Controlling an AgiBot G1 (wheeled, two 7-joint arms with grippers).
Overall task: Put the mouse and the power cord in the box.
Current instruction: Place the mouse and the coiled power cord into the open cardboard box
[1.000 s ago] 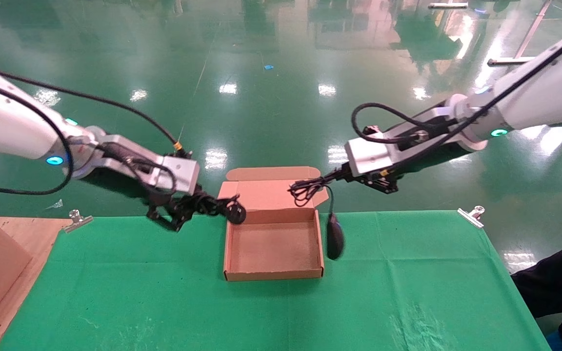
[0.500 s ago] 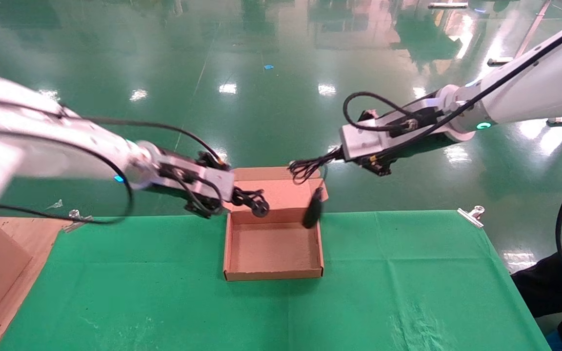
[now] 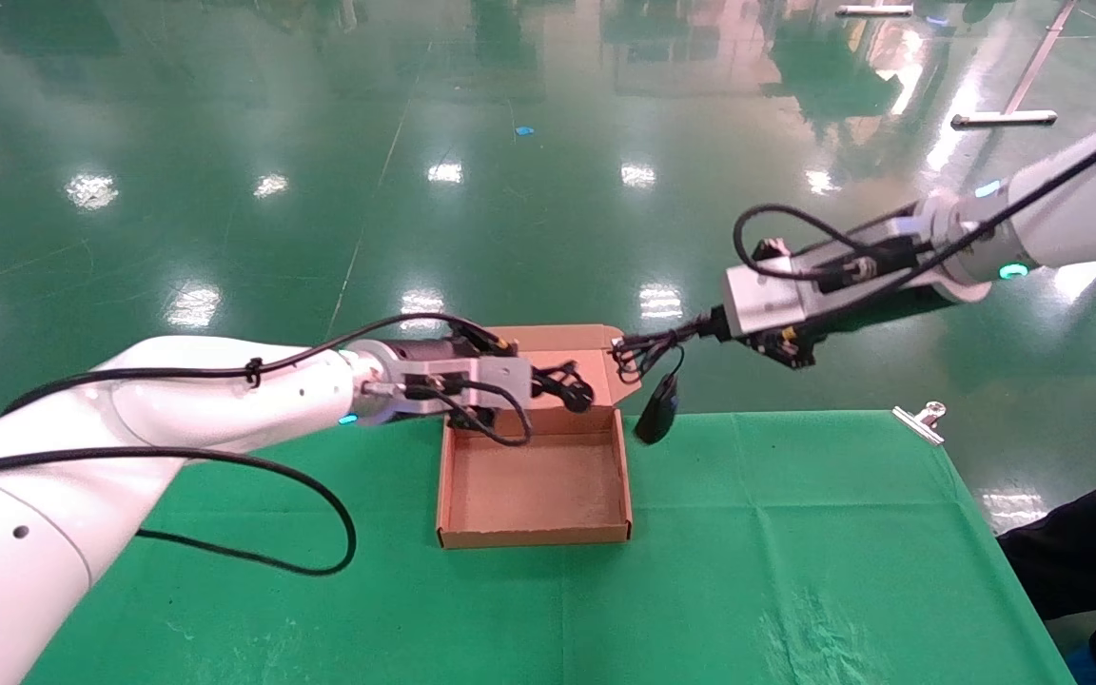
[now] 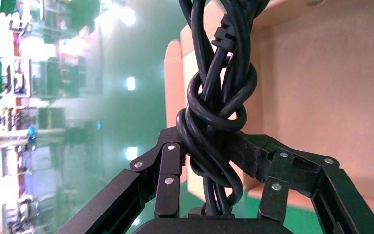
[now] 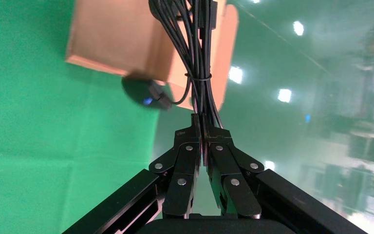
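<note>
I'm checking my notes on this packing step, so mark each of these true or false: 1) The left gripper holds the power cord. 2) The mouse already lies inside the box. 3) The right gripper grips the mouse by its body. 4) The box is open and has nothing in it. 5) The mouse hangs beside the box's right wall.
1) True: the left gripper is clamped on the twisted power cord, held over the far edge of the box.
2) False: the mouse dangles in the air outside the box.
3) False: the right gripper pinches the mouse's bundled thin cable; the body hangs below.
4) True: the lid flap stands up and the floor is bare.
5) True: it hangs just outside the right wall, near the far corner.
</note>
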